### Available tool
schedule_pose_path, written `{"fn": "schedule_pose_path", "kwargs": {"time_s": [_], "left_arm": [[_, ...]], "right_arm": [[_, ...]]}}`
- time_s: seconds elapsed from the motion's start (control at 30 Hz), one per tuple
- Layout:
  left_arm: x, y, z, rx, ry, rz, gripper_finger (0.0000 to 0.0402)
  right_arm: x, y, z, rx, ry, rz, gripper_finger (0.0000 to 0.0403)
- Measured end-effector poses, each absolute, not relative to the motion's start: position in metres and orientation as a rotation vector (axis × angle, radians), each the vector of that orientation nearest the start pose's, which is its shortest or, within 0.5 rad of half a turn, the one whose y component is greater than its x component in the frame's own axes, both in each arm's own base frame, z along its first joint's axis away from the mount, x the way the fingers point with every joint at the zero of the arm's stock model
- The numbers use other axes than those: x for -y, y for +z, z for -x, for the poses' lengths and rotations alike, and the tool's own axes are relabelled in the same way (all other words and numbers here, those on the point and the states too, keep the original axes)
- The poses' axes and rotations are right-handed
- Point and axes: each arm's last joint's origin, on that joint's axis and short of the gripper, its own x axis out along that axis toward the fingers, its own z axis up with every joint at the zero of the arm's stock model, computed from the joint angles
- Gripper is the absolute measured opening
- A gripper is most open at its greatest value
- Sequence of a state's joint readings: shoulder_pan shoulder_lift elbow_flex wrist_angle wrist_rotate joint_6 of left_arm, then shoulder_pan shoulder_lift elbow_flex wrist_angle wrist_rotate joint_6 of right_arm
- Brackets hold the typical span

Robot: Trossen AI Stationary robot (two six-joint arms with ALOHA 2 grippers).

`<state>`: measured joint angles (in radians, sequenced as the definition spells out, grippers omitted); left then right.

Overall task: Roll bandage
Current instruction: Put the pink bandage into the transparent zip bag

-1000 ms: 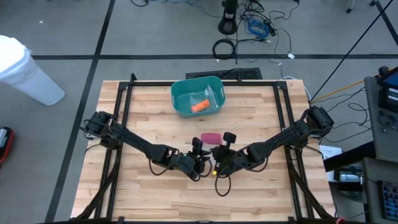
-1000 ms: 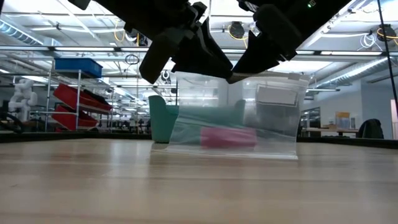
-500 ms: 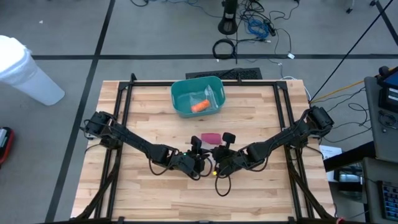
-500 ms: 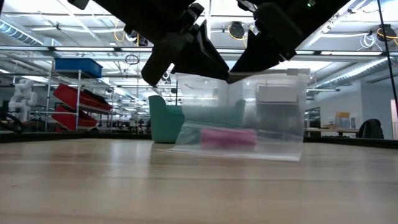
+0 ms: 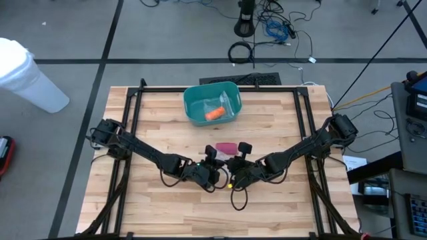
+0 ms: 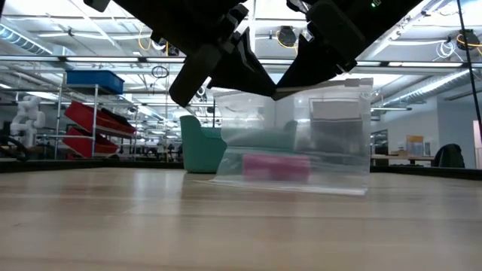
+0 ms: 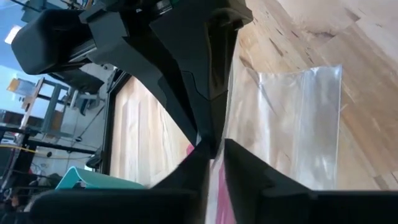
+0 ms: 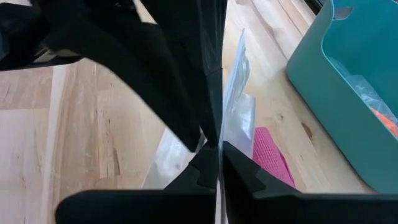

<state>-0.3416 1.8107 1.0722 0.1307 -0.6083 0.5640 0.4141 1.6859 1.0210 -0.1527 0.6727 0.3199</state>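
Setting: a workshop hall with shelving and red bins behind a butcher-block table (image 5: 160, 207). Nearest, between the two sets of fingers: a clear zip bag (image 6: 301, 143), hanging upright with its lower edge resting on the wood, its top edge pinched from both sides. Left gripper (image 5: 215, 175): fingers drawn almost together on the bag's upper edge, with only a sliver of gap between them in its wrist view, so the grip looks taken or very nearly so. Right gripper (image 5: 235, 176): fingers fully closed on the same edge, just beside the left pair, the two grippers nose to nose. Below the fingers, on the table just behind the bag: the pink rolled bandage (image 6: 276, 166), lying on its side; it shows also just beyond the grippers from above. Farther off, well apart from the fingers: a teal bin (image 5: 193, 100) holding an orange item (image 5: 213, 114) and a clear wrapper. Handling note, as judgement: the roll appears already made but not yet bagged, so the step in hand is likely working the bag's mouth. To do it well, both pinches should sit squarely on the top strip, not on the slack film below; any pull should be gentle and level, so the film does not tear.
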Motion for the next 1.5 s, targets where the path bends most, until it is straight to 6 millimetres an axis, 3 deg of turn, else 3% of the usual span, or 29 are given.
{"fn": "schedule_pose_path", "kwargs": {"time_s": [0.13, 0.7, 0.93, 1.5], "left_arm": [[0.111, 0.186, -0.362, -0.623, 0.1, -0.834, 0.0008], [0.11, 0.178, -0.356, -0.72, 0.074, -0.875, 0.0001], [0.128, 0.191, -0.36, -0.673, -0.118, -0.821, 0.0001], [0.138, 0.191, -0.359, -0.636, -0.409, -0.695, 0.0]], "right_arm": [[-0.121, 0.196, -0.32, -0.65, -0.349, 0.118, 0.0], [-0.126, 0.215, -0.31, -0.595, -0.373, 0.109, 0.0], [-0.12, 0.213, -0.305, -0.573, -0.536, 0.145, 0.0], [-0.118, 0.211, -0.303, -0.579, -0.567, 0.147, 0.0]]}}
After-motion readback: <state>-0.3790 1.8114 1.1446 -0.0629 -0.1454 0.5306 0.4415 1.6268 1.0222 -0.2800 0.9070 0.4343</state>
